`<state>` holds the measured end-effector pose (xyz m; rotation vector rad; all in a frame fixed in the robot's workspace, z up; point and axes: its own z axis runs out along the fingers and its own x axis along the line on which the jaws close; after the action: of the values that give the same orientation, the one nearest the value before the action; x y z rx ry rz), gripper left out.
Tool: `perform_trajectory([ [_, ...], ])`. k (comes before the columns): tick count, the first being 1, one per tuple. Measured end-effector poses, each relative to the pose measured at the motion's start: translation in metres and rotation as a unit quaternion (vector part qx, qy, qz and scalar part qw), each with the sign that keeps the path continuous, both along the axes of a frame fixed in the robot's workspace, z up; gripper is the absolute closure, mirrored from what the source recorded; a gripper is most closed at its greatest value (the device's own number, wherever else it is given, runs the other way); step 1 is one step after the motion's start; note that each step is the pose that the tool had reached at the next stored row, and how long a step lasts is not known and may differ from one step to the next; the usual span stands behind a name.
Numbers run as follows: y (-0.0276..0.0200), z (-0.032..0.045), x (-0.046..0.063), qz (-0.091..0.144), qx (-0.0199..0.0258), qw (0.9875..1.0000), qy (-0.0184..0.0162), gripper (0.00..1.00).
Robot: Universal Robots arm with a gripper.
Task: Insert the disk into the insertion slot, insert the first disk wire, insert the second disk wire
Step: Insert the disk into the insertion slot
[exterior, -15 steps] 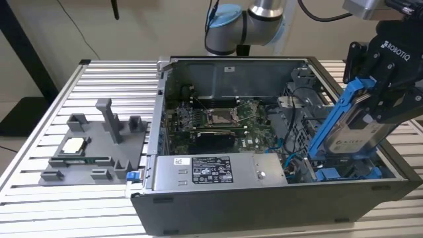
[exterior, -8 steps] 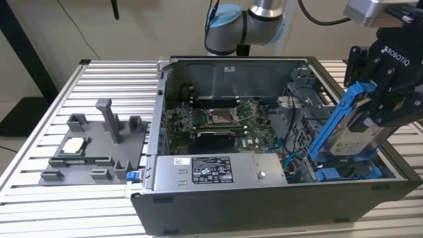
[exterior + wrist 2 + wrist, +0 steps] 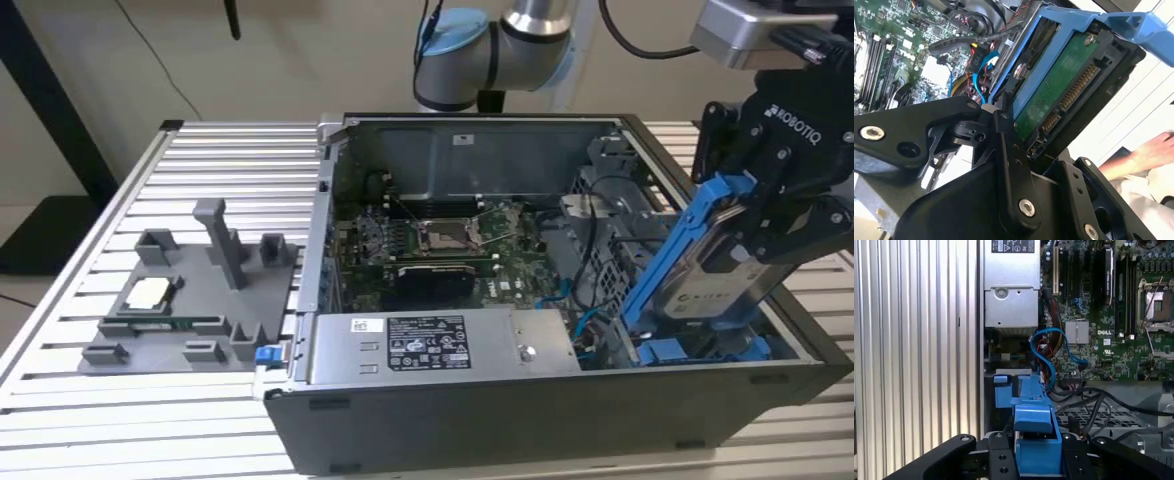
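Standing open on the table, a computer case [image 3: 467,430] has the disk [image 3: 721,270], in its blue caddy, tilted steeply with its lower end down at the insertion slot [image 3: 694,350] on the exterior view's right, pinched by the gripper [image 3: 767,225]. Because the disk leans rather than lining up with the bay, it could jam on the slot's blue fittings or twist in the grip. Loose blue wires [image 3: 1046,355] seem close to the slot's mouth and could get trapped under the caddy.
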<state>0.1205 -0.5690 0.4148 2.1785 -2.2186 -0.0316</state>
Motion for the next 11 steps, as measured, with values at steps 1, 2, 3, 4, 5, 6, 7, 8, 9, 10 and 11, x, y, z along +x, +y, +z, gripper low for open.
perform_trajectory([
  [1,-0.0001,-0.0008,0.0,0.0,0.0,1.0,0.0,0.67],
  [2,-0.0002,-0.0015,0.0001,0.0,-0.0001,1.0,0.0,0.67],
  [3,-0.0002,-0.0022,0.0003,0.0,-0.0001,1.0,0.0,0.67],
  [4,-0.0002,-0.0029,0.0008,0.0,0.0,1.0,0.0,0.67],
  [5,-0.0003,-0.0036,0.0014,0.0,0.0002,1.0,0.0,0.67],
  [6,-0.0003,-0.0041,0.0019,0.0,0.0001,1.0,0.0,0.67],
  [7,-0.0003,-0.0046,0.0022,0.0,0.0,1.0,0.0,0.67],
  [8,-0.0003,-0.0053,0.0022,0.0,0.0,1.0,0.0,0.67],
  [9,-0.0003,-0.0061,0.0023,0.0,0.0,1.0,0.0,0.67],
  [10,-0.0004,-0.007,0.0023,0.0,0.0,1.0,0.0,0.67],
  [11,-0.0003,-0.008,0.0024,0.0,0.0,1.0,0.0,0.67],
])
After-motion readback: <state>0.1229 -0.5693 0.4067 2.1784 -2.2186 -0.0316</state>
